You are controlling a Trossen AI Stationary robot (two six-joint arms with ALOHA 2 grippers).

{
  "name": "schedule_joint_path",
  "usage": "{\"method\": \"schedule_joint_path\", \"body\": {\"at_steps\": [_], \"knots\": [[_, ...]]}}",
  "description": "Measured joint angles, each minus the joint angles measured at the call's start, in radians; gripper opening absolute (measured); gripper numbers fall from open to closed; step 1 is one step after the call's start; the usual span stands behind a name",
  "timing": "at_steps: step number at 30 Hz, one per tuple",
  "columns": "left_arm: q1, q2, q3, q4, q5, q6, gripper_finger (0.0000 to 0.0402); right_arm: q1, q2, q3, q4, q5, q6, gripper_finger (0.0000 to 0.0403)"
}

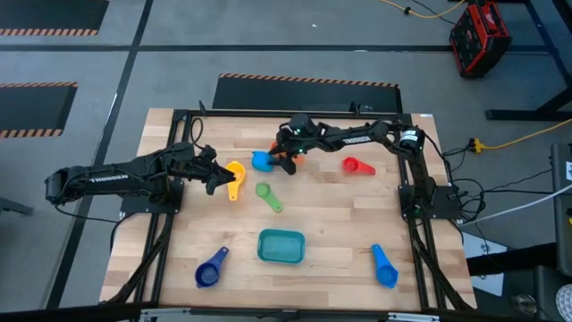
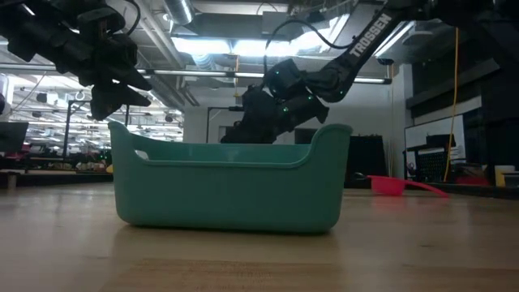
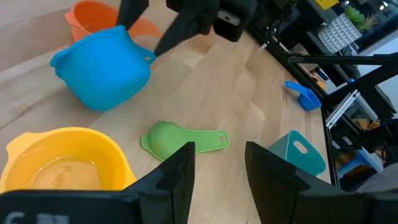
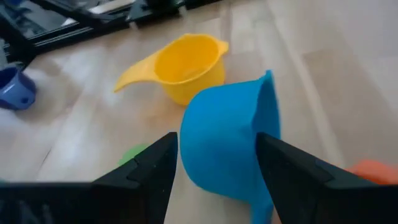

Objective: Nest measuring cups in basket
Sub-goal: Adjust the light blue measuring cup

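- Bench (image 1: 331,224) of pale wood carries everything, with a dark arm reaching in from each side at its far half.
- Right arm stretches leftward along the far edge; its right gripper (image 1: 282,159) pinches the light blue cup (image 1: 262,160), held tilted on its side above the wood, with the orange cup (image 3: 93,18) just behind it.
- Left arm extends rightward from the left edge, its left gripper (image 1: 217,175) with fingers (image 3: 177,177) spread and holding nothing, poised beside the yellow cup (image 1: 235,174).
- Basket (image 1: 281,247), teal, sits near the front centre, well apart from both grippers.
- Dark blue cup (image 1: 211,271) lies near left, blue cup (image 1: 383,266) near right.
- Red cup (image 1: 357,165) rests far right.
- Green cup (image 1: 267,195) lies between the yellow cup and the basket.
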Motion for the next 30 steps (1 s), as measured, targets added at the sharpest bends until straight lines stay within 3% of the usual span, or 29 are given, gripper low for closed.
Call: {"method": "schedule_joint_path", "body": {"at_steps": [10,15,30], "knots": [[0.0,0.0,0.0,0.0,0.0,0.0,0.0134,0.037,0.0,0.0,-0.042,0.004,-0.004,0.0208],[0.0,0.0,0.0,0.0,0.0,0.0,0.0134,0.053,0.0,0.0,-0.05,0.085,-0.004,0.0189],[0.0,0.0,0.0,0.0,0.0,0.0,0.0133,0.055,0.0,0.0,-0.059,0.109,0.0,0.008]]}}
